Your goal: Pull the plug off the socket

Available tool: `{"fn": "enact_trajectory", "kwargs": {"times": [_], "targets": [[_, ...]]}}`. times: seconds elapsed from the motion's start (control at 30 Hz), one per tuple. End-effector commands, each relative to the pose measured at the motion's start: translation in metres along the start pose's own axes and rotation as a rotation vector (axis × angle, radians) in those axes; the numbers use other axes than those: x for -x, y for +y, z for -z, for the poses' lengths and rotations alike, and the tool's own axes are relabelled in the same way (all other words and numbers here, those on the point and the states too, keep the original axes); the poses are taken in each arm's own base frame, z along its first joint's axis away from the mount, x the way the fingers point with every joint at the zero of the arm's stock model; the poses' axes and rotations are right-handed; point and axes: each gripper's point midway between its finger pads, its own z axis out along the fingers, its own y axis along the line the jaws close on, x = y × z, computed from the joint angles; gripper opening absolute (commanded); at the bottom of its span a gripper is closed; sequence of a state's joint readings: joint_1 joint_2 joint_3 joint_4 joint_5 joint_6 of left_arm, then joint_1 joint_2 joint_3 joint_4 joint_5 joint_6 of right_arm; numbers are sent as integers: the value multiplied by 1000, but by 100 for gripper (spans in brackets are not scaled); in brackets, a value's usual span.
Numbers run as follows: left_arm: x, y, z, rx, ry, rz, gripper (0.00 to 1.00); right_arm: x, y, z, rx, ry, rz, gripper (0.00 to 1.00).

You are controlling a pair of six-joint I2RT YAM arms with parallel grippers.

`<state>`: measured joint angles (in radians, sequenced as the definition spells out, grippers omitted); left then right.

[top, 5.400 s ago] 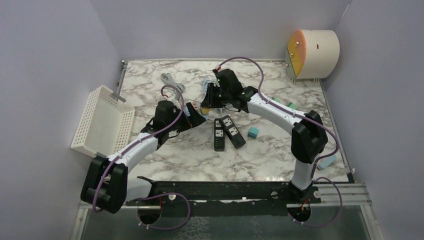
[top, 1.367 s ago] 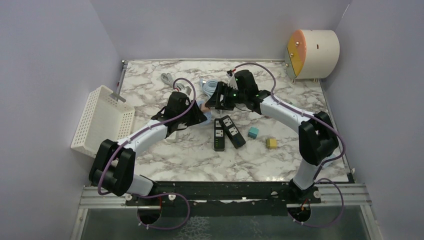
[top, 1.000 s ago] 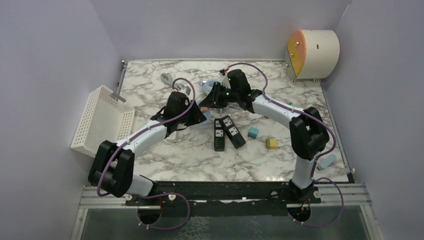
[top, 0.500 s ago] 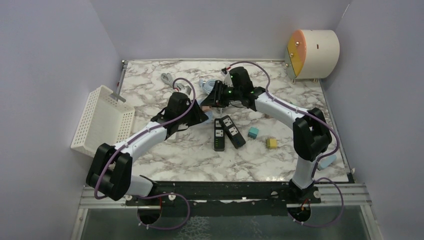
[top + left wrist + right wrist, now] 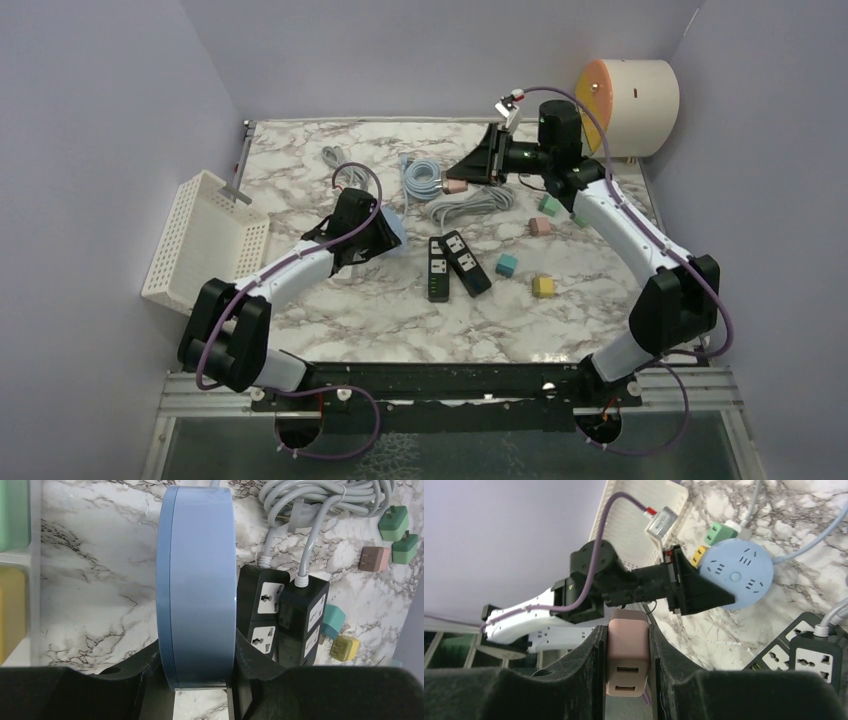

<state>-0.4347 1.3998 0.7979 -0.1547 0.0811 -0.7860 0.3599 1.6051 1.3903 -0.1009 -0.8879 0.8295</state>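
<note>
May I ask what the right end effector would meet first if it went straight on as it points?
Probably the left end effector, shut on the blue round socket, ahead in the right wrist view; depth is unclear. The right end effector's pink plug would touch first.

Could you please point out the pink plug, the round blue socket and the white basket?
pink plug (image 5: 627, 650): right wrist view, middle of its body.
round blue socket (image 5: 197, 580): left wrist view, middle of its side wall.
white basket (image 5: 205, 240): top external view, its bare floor.

Two black power strips (image 5: 452, 264) lie side by side on the marble tabletop (image 5: 350, 310), teal block (image 5: 507, 265) and yellow block (image 5: 543, 287) nearby; white plastic basket (image 5: 205, 240) at left.
</note>
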Motion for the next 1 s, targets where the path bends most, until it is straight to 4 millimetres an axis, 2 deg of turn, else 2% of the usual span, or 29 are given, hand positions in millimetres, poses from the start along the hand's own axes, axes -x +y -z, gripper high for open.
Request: {"fn": "enact_trajectory", "kwargs": {"times": [0.0,0.07,0.1,0.2,0.27,0.33,0.57,0.77,0.83,0.93,0.97], "targets": [[22,-14,4,-29,-77,5,0,-24,-13,32,-15,51,2,1],[22,-19,4,-60,-72,-2,0,-27,-48,64,-52,6,-56,1],[20,-22,3,-84,-62,-7,0,-21,-74,89,-92,-53,-94,1],[12,-30,0,-152,-24,-17,0,-28,-132,141,-228,-149,-168,1],[7,-32,-2,-168,4,-29,0,-38,-174,165,-408,-168,-207,1],[4,-31,-4,-167,23,-41,0,-52,-209,180,-589,-161,-239,1],[10,-35,0,-159,25,-92,0,-78,-271,196,-824,-175,-333,1],[6,-30,2,-148,28,-95,0,-85,-302,201,-913,-142,-372,1],[4,-30,1,-155,36,-95,0,-85,-309,203,-935,-131,-376,5],[3,-31,0,-161,41,-95,0,-84,-318,203,-952,-116,-389,16],[4,-31,0,-161,41,-95,0,-82,-320,203,-957,-114,-388,22]]}}
